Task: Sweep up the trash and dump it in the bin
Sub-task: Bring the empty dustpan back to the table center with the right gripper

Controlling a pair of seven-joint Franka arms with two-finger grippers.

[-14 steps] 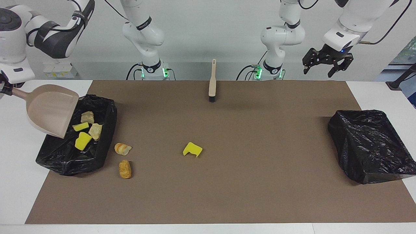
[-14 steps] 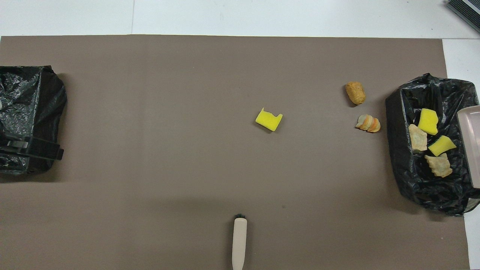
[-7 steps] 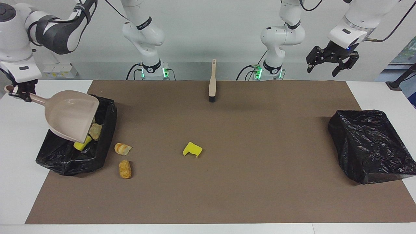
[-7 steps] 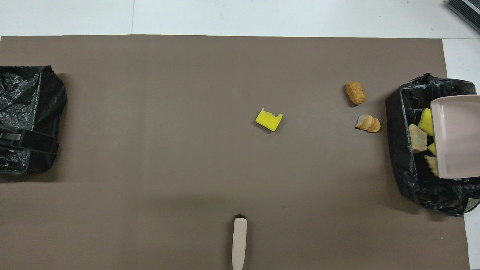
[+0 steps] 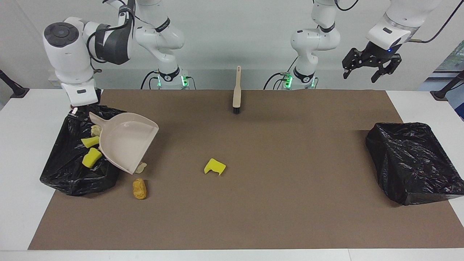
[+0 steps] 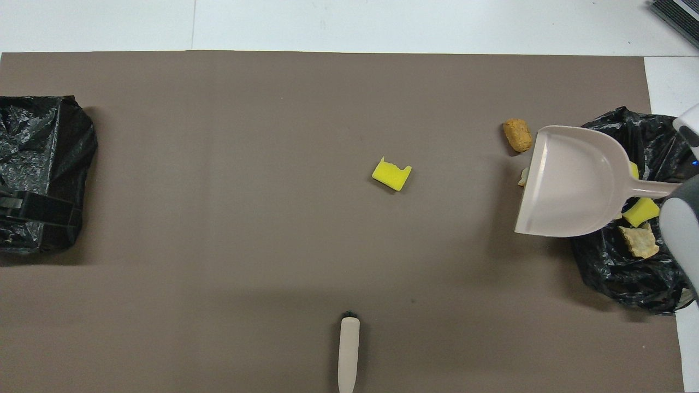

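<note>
We hold the dustpan (image 5: 127, 145) by its handle in our closed right claw (image 5: 78, 108) above the bin (image 5: 69, 174), ready for leftover trash (image 5: 139, 188), while our left claw (image 5: 370, 67) waits open.

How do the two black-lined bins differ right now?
The bin at the right arm's end holds trash: yellow sponge pieces and a tan lump. No trash shows in the bin at the left arm's end. The dustpan hangs over the first bin's rim; no dustpan is over the second. Both are black-bagged, sitting at the brown mat's ends.
</note>
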